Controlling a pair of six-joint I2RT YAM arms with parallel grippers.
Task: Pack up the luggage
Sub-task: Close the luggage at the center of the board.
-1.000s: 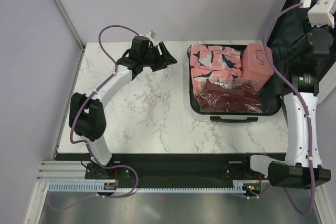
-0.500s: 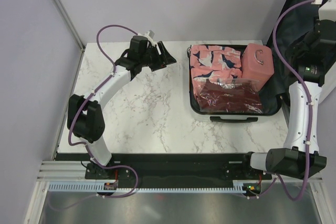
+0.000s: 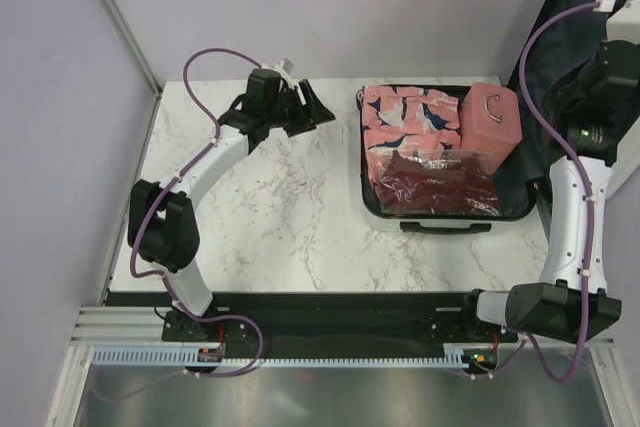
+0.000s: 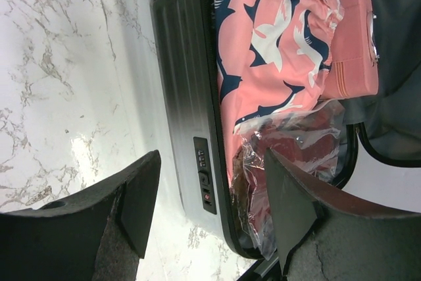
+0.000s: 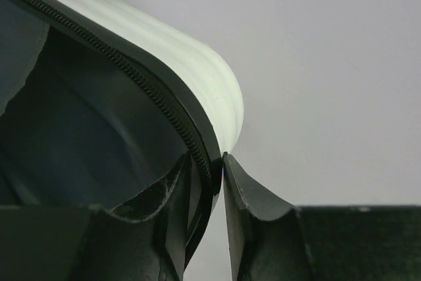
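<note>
The luggage (image 3: 440, 215) lies open on the table's right side, its lid (image 3: 560, 7) standing up behind on the right. Inside lie a pink shark-print garment (image 3: 405, 117), a small pink case (image 3: 490, 117) and a clear bag of dark red items (image 3: 435, 182). My right gripper (image 5: 209, 162) is shut on the lid's zippered rim (image 5: 197, 139), one finger inside against the dark lining, the other on the pale outer shell (image 5: 217, 83). My left gripper (image 3: 318, 107) hangs open just left of the luggage, nothing between its fingers; its wrist view shows the grey shell (image 4: 184, 97) and lock (image 4: 204, 182).
The luggage's carry handle (image 3: 445, 228) sticks out toward the near edge. Marble tabletop (image 3: 280, 217) spreads left of the luggage. Grey walls close off the back and left. The right arm (image 3: 570, 217) rises beside the luggage's right side.
My right gripper has dipped slightly at the top of the upright lid and closed on its rim. The left arm has stayed put and open.
</note>
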